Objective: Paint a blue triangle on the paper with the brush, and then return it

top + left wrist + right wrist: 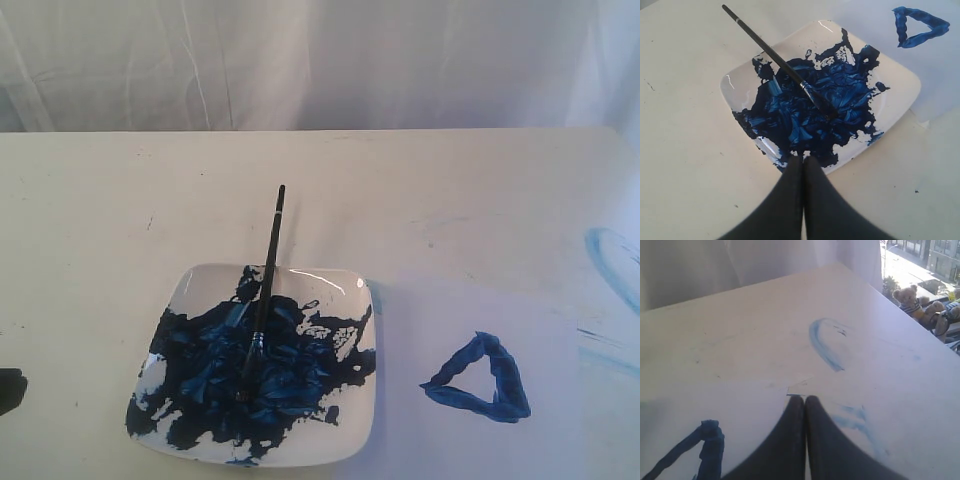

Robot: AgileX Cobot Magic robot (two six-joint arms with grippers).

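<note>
White drapery (300, 60) hangs behind a cream tabletop (100, 200). Toward the left, the left claw (803, 162) is clenched with nothing between its fingers, its tips high above the table, well clear of a white square dish (335, 282) smeared with dark blue paint. The brush (263, 290) lies free in that dish, bristles in the paint and handle slanting out over the far rim. Just right of the dish lies the paper (450, 320), carrying the blue triangle (503, 372). Farther right, faint blue smears (610, 260) mark the tabletop. The right claw (805, 401) is also clenched and empty, its tips raised above the table.
</note>
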